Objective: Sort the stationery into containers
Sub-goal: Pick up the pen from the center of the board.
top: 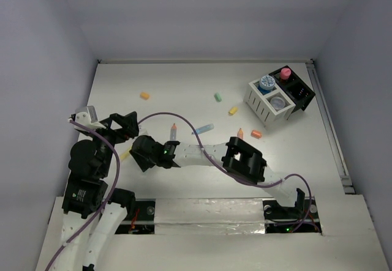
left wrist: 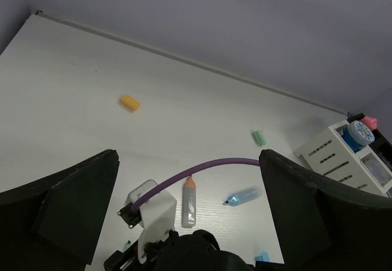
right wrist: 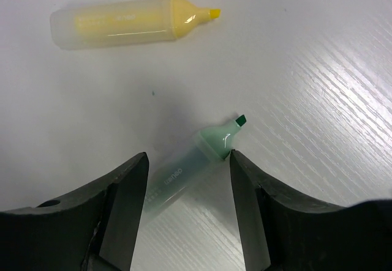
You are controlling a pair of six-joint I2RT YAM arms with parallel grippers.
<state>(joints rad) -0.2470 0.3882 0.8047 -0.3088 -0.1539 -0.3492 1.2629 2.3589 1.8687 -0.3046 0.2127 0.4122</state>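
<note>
Right arm [top: 245, 161]: I have it stretched low from its base at the near right across to the near left of the tabletop [top: 184, 78], wrist pitched down. The right fingers [right wrist: 119, 213] are narrowed around the mint highlighter [right wrist: 177, 179]. As far as I can read it, both inner faces are still short of the barrel, which lies flat on the surface. Left arm [top: 92, 161]: folded up at the left edge, with the left fingers [left wrist: 73, 204] spread wide and nothing between them, the wrist facing across the tabletop toward the far wall. The surface is white with a faint grain, and the walls are pale grey. In the right wrist view the mint highlighter's long axis runs diagonally from lower left to upper right, its uncapped chisel tip pointing up-right, away from the wrist. The yellow highlighter [right wrist: 122, 21] lies apart beyond it, nearly crosswise, tip to the right. I note the organizer [top: 257, 103] at the far right, set at an angle, white slatted half on the left and black half on the right. A blue jar [top: 266, 82], a pink jar [top: 285, 73] and a grey jar [top: 278, 103] sit in its compartments. An orange pen [top: 173, 130] and a blue pen [top: 203, 128] lie mid-tabletop.
</note>
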